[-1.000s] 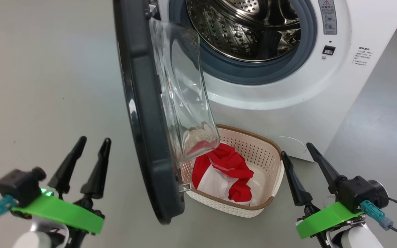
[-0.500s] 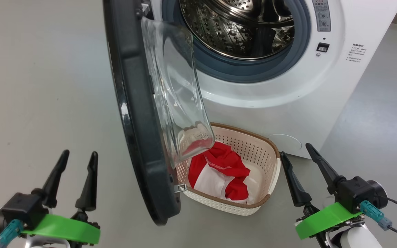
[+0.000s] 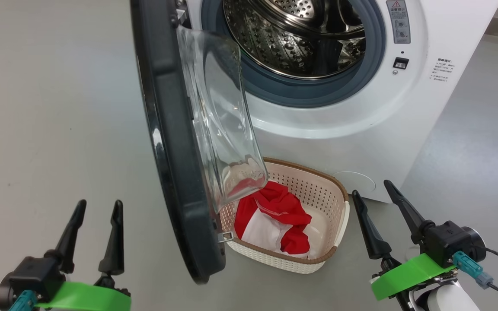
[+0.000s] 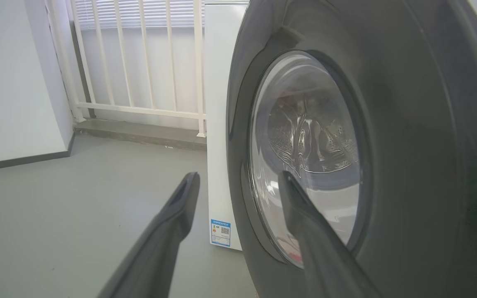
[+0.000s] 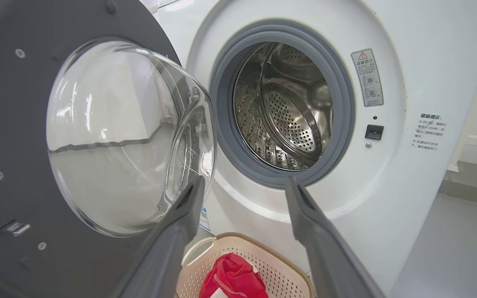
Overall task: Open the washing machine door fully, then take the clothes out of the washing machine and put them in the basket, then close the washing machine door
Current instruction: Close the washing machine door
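Standing swung out from its hinge on the machine's left, the large round washing machine door with a glossy black rim and bulging clear glass bowl (image 3: pixel 175 142) was not yet closed. The big white front-loading washing machine (image 3: pixel 361 116) showed a perforated steel drum (image 3: pixel 296 39) that was bare as far as could be seen. Its lower front lay behind the grey rubber ring, so a leftover garment could not be ruled out. The bright red and white clothes (image 3: pixel 275 216) lay heaped in the small cream-white perforated plastic basket with a brown rim (image 3: pixel 339 216). The basket sat on the grey floor (image 3: pixel 50 108) directly before the machine, its left end hidden behind the door's bowl.

Risks noted:

1. The closing swing would pass over the basket. Whether the bowl's underside cleared the heaped fabric could not be told. A snag would drag a garment out or shove the basket.
2. The left gripper (image 3: pixel 100 203), fingers spread and empty, hovered on the door's outer side, apart from it. A fingertip pushed against the glossy rim could skid off, and one pushed against the glass would load it at a single point.
3. A weak push would leave the metal latch hook (image 3: pixel 226 236) short of its catch and the door ajar.
4. The right gripper (image 3: pixel 371 187), likewise spread and holding nothing, sat just right of the basket. It was judged to lie possibly within the door's arc, where the door could strike it.
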You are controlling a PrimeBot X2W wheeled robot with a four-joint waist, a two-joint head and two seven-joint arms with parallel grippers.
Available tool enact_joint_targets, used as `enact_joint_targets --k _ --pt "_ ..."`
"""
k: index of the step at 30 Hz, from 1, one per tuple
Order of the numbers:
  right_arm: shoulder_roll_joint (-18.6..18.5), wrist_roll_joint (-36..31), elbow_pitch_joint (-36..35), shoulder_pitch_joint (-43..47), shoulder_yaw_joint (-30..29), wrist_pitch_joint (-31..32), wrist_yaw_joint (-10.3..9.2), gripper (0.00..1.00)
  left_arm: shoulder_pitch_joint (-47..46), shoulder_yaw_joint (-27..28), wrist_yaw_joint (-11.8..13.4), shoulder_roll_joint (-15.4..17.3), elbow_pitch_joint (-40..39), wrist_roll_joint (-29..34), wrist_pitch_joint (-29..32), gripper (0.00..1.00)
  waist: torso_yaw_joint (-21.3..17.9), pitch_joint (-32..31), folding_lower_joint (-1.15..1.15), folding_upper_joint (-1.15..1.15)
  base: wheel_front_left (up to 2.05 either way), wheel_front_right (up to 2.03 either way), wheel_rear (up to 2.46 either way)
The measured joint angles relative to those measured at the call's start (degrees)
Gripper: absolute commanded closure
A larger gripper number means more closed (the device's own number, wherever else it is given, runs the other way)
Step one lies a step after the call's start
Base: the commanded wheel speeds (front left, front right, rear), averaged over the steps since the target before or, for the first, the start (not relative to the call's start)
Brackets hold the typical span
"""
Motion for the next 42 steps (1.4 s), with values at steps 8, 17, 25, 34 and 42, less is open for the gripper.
enact_joint_targets --k 8,17,25,34,42 --pt "0.0 0.3 0.0 0.0 0.0 0.0 0.0 0.0 0.1 1.3 -0.9 -1.6 0.6 1.5 0.0 0.0 0.1 -0.1 0.0 0.0 0.0 0.0 0.0" --pt "0.0 0.3 -0.1 0.0 0.0 0.0 0.0 0.0 1.0 1.8 -1.5 -1.9 1.2 3.4 0.0 0.0 0.2 0.0 0.0 0.0 0.0 0.0 0.0" --pt "0.0 0.3 -0.1 0.0 0.0 0.0 0.0 0.0 1.0 1.9 -2.7 -2.3 2.7 3.6 0.0 0.88 0.1 -0.1 0.0 0.0 0.0 0.0 0.0" --pt "0.0 0.3 -0.1 0.0 0.0 0.0 0.0 0.0 -2.8 2.6 -4.5 -5.4 1.9 -17.4 5.0 1.0 0.1 0.2 0.0 0.0 0.0 0.0 0.0" --pt "0.0 0.3 -0.1 0.0 0.0 0.0 0.0 0.0 -7.8 8.2 -2.6 -7.0 -3.9 -51.4 21.7 1.0 -0.4 0.8 0.0 0.0 0.0 0.0 0.0"
